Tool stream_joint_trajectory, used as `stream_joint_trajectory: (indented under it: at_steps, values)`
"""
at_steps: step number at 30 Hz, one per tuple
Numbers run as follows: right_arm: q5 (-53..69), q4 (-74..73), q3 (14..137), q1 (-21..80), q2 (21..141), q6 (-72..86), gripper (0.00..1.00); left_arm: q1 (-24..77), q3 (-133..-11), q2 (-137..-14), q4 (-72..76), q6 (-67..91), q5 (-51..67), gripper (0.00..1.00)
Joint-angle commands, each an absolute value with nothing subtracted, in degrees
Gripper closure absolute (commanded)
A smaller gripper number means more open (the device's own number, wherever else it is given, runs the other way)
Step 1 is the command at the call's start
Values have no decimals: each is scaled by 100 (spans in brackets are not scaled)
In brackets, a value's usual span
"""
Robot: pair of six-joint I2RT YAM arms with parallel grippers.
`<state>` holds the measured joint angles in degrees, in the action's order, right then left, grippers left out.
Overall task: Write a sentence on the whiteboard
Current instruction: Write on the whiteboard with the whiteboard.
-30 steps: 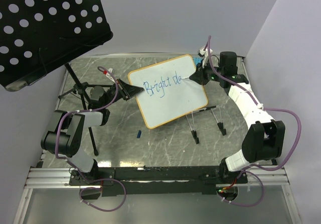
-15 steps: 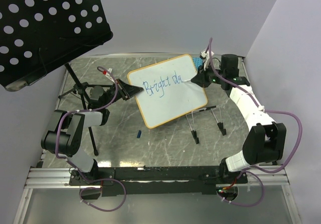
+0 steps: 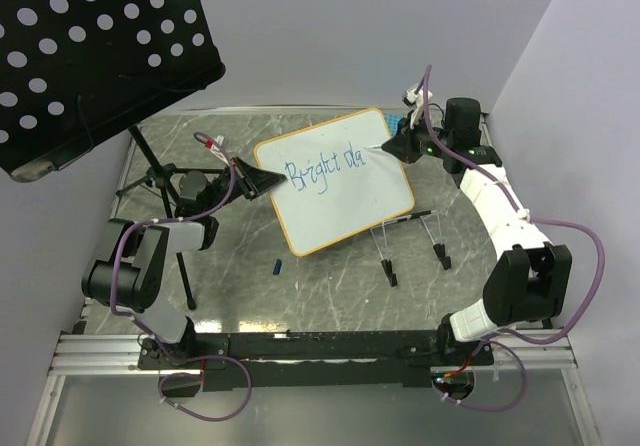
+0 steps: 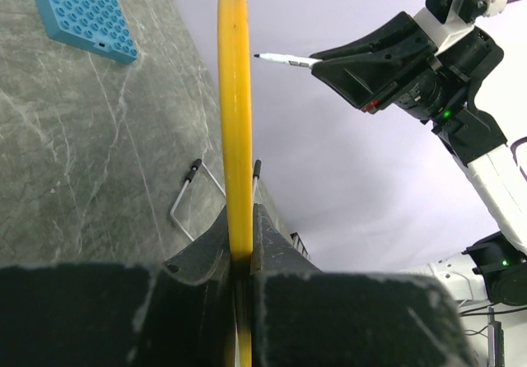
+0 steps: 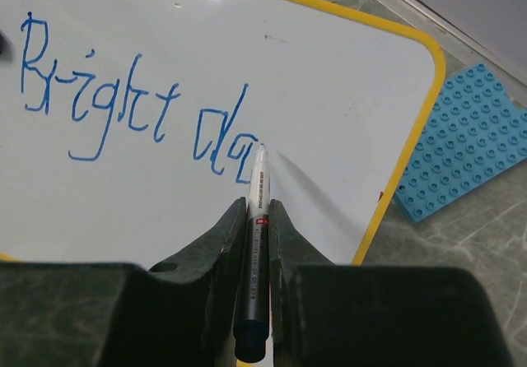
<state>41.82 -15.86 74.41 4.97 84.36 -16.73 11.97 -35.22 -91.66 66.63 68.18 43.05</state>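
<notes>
**A:** What could go wrong now?

**B:** Your left end effector (image 4: 239, 248) is pinching only one edge of the shiny white board with the yellow rim (image 3: 345, 211). The board is held up, tilted, in the middle of the top view. If you push too hard with the thin white marker pen (image 5: 260, 178), the board may swing or slip. Then the blue handwritten words (image 5: 123, 108), only "Bright da" so far, would go wobbly.

**A:** And my other arm?

**B:** Your right end effector (image 5: 258, 215) is pinching the pen, with its tip right at the "a". I cannot tell if it touches. A second ago that end effector was lower. It has moved a little upward. The words look the same.
</notes>
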Motion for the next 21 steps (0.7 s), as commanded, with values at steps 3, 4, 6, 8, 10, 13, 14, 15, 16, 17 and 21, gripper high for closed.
stream_joint_trajectory:
  at_steps: [3, 4, 6, 8, 10, 13, 14, 15, 16, 17, 21]
  values:
    - [4166, -1433, 7805, 466, 8710, -1626, 100, 1195, -3753, -9026, 8666, 7119, 4351, 99]
    - [4157, -1433, 7796, 466, 8719, -1626, 100, 1195, -3753, -9035, 8675, 7119, 4351, 99]
    - [4140, -1459, 7796, 457, 8745, -1652, 100, 1195, -3753, -9035, 8684, 7119, 4368, 99]
    - [4148, -1494, 7796, 466, 8771, -1679, 100, 1195, -3753, -9035, 8710, 7128, 4368, 99]
    - [4166, -1547, 7787, 466, 8771, -1696, 100, 1195, -3753, -9044, 8727, 7137, 4359, 99]
    - [4175, -1582, 7708, 466, 8745, -1749, 100, 1195, -3753, -9044, 8728, 7128, 4359, 99]
    - [4192, -1608, 7691, 466, 8719, -1775, 100, 1195, -3753, -9061, 8736, 7128, 4351, 99]
    - [4192, -1617, 7630, 466, 8693, -1793, 100, 1195, -3753, -9053, 8745, 7128, 4351, 99]
    - [4192, -1626, 7594, 466, 8658, -1810, 100, 1195, -3753, -9070, 8745, 7137, 4342, 99]
    - [4210, -1643, 7568, 466, 8631, -1828, 100, 1195, -3744, -9070, 8745, 7137, 4333, 99]
    - [4245, -1670, 7348, 457, 8464, -1881, 100, 1187, -3735, -9079, 8728, 7119, 4315, 99]
